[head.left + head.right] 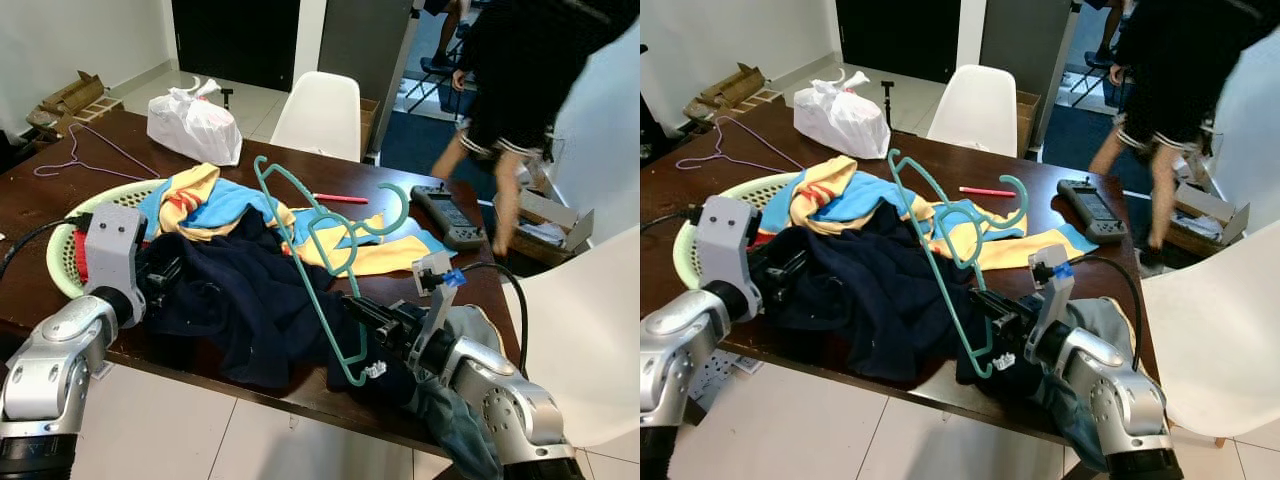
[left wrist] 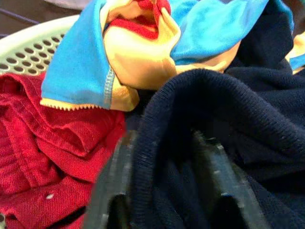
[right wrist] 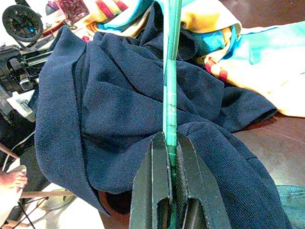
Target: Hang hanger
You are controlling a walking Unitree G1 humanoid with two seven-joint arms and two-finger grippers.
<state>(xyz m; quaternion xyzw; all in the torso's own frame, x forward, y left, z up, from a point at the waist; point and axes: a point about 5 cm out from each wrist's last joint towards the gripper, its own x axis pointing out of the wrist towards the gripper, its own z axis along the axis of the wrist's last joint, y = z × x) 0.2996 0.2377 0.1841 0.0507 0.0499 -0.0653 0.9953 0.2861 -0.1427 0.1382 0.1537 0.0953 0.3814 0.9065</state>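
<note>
A: Right hand (image 1: 372, 330) is pinched tight on the teal plastic hanger (image 1: 318, 255), low on its frame; the long axis climbs up and away, a shoulder end topmost!

B: And the left hand (image 2: 167, 186)?

A: Open around a fold of the navy knit sweater (image 1: 250, 300) beside the pale green laundry basket (image 1: 62, 262) on the dark wooden bench (image 1: 400, 185). Right's nearer the hanger (obviously).

B: Count?

A: Two hangers: teal, plus one thin purple wire hanger (image 1: 85, 160) lying well apart.

The teal hanger (image 1: 318, 262) looks like smooth plastic with a slight gloss. The navy sweater (image 1: 250, 300) is matt ribbed knit, the red garment (image 2: 52, 157) a coarser weave. The pale green laundry basket (image 1: 62, 262) is perforated plastic. The table (image 1: 380, 185) is dark glossy wood.
</note>
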